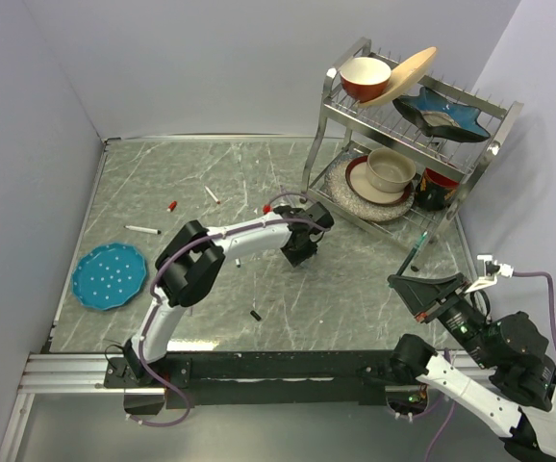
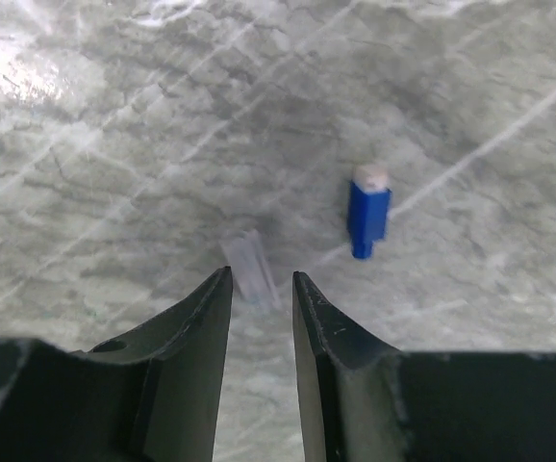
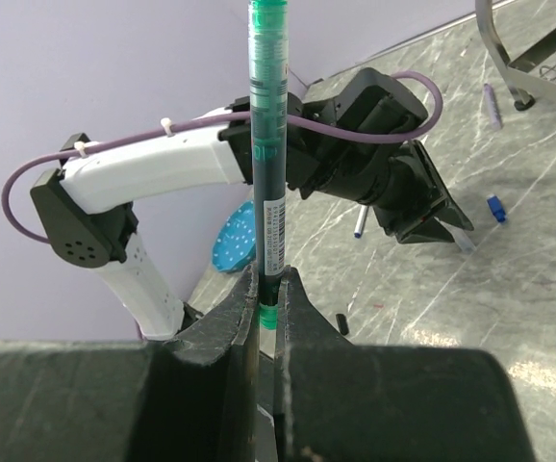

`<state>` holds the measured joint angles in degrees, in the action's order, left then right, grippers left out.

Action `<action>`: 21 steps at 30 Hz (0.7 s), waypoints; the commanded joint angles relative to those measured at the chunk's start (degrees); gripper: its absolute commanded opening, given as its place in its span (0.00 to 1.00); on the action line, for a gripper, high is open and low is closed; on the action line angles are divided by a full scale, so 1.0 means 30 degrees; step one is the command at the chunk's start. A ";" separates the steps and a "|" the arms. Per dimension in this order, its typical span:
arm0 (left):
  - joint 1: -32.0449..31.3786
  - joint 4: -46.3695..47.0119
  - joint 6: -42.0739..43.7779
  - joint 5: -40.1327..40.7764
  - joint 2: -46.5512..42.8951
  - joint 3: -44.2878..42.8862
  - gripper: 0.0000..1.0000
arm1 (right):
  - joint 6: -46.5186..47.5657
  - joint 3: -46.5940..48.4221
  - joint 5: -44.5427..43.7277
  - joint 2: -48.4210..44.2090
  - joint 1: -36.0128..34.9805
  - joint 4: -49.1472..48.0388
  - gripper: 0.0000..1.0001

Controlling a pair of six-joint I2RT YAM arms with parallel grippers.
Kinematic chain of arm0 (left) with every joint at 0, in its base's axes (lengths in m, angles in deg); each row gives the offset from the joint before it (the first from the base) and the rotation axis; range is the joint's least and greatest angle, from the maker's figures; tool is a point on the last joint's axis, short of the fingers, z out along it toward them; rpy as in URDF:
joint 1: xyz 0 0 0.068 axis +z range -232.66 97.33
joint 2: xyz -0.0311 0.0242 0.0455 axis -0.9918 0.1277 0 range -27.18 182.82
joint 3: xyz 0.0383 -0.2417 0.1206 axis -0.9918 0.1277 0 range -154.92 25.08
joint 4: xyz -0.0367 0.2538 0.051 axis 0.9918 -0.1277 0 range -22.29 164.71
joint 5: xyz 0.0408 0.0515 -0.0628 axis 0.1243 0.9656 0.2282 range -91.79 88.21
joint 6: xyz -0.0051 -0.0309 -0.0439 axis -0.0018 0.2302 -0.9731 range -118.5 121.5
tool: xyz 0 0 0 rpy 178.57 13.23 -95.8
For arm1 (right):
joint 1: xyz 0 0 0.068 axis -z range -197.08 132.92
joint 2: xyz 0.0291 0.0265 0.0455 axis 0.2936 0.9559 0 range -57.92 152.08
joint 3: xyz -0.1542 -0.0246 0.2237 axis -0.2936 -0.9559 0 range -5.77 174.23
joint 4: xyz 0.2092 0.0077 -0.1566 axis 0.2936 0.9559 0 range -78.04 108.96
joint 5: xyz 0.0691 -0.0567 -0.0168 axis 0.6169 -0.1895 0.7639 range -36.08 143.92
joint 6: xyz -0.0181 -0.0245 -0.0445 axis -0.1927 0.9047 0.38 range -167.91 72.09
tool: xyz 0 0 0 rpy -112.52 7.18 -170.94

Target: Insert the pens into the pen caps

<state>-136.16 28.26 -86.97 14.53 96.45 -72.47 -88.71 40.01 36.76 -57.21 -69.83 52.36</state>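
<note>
My right gripper (image 3: 268, 284) is shut on the dark teal-green pen (image 3: 268, 144) and holds it upright above the table; it also shows in the top view (image 1: 416, 252). My left gripper (image 2: 262, 284) is open and empty, low over the table, with a pale translucent cap (image 2: 249, 268) just ahead of its tips. A blue cap (image 2: 367, 219) lies to the right of it, apart from the fingers. White pens (image 1: 142, 229) (image 1: 213, 195), a red cap (image 1: 172, 205) and a black cap (image 1: 256, 315) lie on the table. The left gripper is near the table's middle in the top view (image 1: 300, 254).
A metal dish rack (image 1: 490, 154) with bowls and plates stands at the back right. A blue dotted plate (image 1: 111, 276) lies at the left. A blue-tipped white pen (image 3: 359, 223) lies near the left arm. Walls close in the table.
</note>
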 commanded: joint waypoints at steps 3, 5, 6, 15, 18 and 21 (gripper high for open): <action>0.0195 -0.1125 -0.0570 0.0187 0.1091 -0.0674 0.36 | 0.0531 0.0794 -0.0459 -0.2757 -0.0053 0.0068 0.00; 0.0195 -0.1272 -0.0542 0.0040 0.1298 -0.0674 0.34 | 0.0649 0.1086 -0.0458 -0.2377 -0.0053 0.0330 0.00; 0.0224 -0.1504 -0.0483 0.0069 0.1415 -0.0674 0.34 | 0.0649 0.1378 -0.0517 -0.2288 -0.0082 0.0563 0.00; 0.0429 -0.1244 0.0833 0.0568 0.1006 0.0845 0.13 | 0.0474 0.1439 -0.0635 -0.2727 -0.0053 0.0859 0.00; 0.0517 -0.1155 0.1419 0.0713 0.0451 0.2014 0.08 | 0.0474 0.1585 -0.0373 -0.2610 -0.0024 0.1033 0.00; 0.0576 -0.0396 0.2442 0.1063 -0.0778 0.3828 0.02 | 0.0328 0.1703 -0.0109 -0.2376 -0.0053 0.1122 0.00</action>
<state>-135.35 30.57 -84.85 14.66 95.86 -68.80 -87.66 43.04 36.01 -57.23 -69.83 55.81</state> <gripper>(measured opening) 0.126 0.078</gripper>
